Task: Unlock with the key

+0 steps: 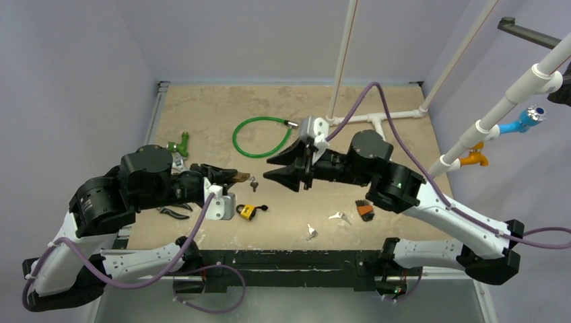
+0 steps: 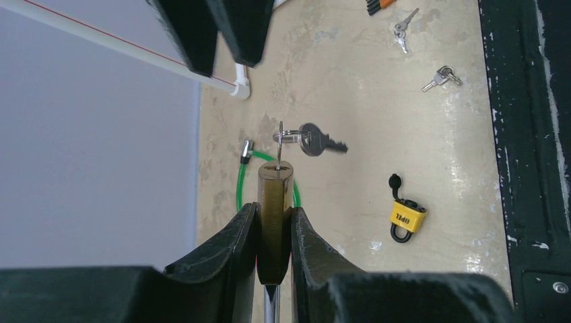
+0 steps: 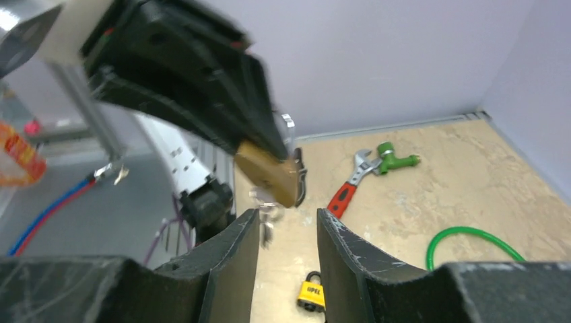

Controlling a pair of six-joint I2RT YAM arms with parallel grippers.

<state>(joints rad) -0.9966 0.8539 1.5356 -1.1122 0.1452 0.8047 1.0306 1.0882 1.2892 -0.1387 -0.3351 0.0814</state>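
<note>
My left gripper (image 1: 227, 176) is shut on a brass padlock (image 1: 238, 177) and holds it above the table. In the left wrist view the padlock (image 2: 275, 202) stands between the fingers (image 2: 236, 245), with a key (image 2: 280, 145) in its end. A second key (image 2: 318, 142) hangs from the ring. My right gripper (image 1: 268, 168) is open and empty, its tips just right of the padlock. In the right wrist view the padlock (image 3: 266, 173) sits just beyond my open fingers (image 3: 237, 242), and the hanging keys (image 3: 267, 217) are blurred.
A yellow padlock (image 1: 248, 211) lies on the table below the grippers. Loose key sets (image 1: 311, 231) (image 1: 340, 217), an orange-black brush (image 1: 364, 209), a green cable loop (image 1: 259, 136), a green nozzle (image 1: 179, 143), a wrench (image 3: 350, 185) and pliers (image 1: 172, 212) lie around. White pipes (image 1: 377, 118) stand at the back right.
</note>
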